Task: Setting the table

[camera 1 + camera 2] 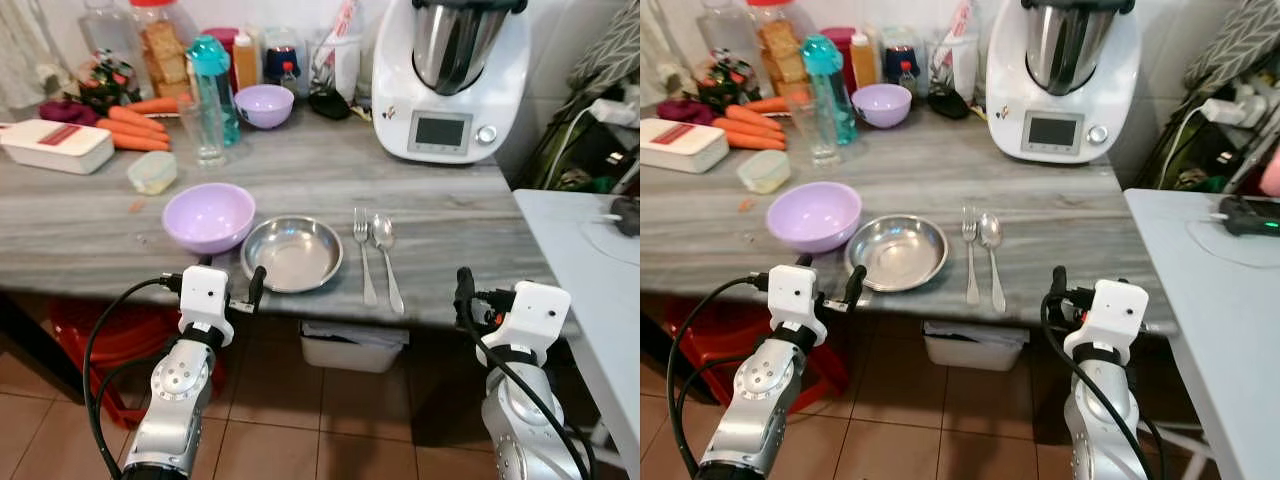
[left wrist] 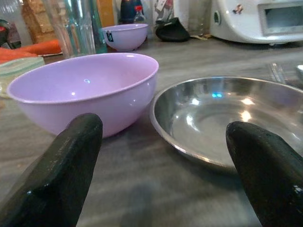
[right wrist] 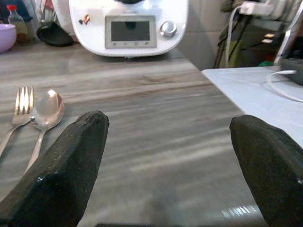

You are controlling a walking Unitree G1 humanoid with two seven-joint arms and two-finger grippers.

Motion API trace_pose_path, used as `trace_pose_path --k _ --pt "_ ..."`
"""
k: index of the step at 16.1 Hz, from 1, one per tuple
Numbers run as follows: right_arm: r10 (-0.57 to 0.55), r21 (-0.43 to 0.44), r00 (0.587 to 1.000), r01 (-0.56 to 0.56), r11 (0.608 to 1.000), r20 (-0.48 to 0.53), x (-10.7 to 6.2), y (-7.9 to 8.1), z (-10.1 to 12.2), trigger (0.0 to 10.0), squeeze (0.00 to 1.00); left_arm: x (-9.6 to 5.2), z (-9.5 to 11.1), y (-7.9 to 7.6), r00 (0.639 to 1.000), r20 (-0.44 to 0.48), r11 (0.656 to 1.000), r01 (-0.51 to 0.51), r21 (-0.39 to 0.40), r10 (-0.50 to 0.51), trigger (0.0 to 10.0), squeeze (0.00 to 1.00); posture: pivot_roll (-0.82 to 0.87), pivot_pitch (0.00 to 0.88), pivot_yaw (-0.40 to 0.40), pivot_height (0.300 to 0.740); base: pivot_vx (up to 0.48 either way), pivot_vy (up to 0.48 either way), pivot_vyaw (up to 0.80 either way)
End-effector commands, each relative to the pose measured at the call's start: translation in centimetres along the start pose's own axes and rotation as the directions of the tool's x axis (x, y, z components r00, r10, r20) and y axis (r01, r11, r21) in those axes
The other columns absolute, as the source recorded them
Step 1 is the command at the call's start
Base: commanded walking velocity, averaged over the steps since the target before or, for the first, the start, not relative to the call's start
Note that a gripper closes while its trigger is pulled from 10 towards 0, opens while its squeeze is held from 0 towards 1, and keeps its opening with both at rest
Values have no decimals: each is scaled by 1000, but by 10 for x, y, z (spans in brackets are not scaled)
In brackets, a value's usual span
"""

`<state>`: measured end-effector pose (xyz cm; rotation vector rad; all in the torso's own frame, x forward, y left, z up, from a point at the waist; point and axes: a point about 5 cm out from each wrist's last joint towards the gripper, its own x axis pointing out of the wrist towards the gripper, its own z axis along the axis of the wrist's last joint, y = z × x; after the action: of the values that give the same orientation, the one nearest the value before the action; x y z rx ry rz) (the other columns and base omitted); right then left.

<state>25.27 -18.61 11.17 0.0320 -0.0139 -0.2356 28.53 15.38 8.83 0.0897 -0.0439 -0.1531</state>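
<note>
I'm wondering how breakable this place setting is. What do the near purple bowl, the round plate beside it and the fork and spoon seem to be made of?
The near purple bowl looks like plastic: opaque lilac with a soft sheen. The round plate seems to be stainless steel: silvery and mirroring bright spots. The fork and spoon look like polished metal too, bright and reflective.

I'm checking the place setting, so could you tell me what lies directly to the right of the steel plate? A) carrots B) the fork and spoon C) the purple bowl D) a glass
B: the fork and spoon lie side by side just right of the steel plate.
</note>
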Motion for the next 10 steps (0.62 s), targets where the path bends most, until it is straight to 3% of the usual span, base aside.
trace_pose_path --k 1,10 --pt "-6 -5 1000 5 1000 -1 0 -1 -1 10000 0 1 0 0 1000 -4 1000 2 11 -2 10000 0 -94 0 12 740 -289 0 0" --pt "-2 -3 1000 2 1000 -2 4 1 -2 10000 0 0 -3 1 1000 -13 1000 8 17 -8 10000 0 -88 0 13 740 -303 0 0"
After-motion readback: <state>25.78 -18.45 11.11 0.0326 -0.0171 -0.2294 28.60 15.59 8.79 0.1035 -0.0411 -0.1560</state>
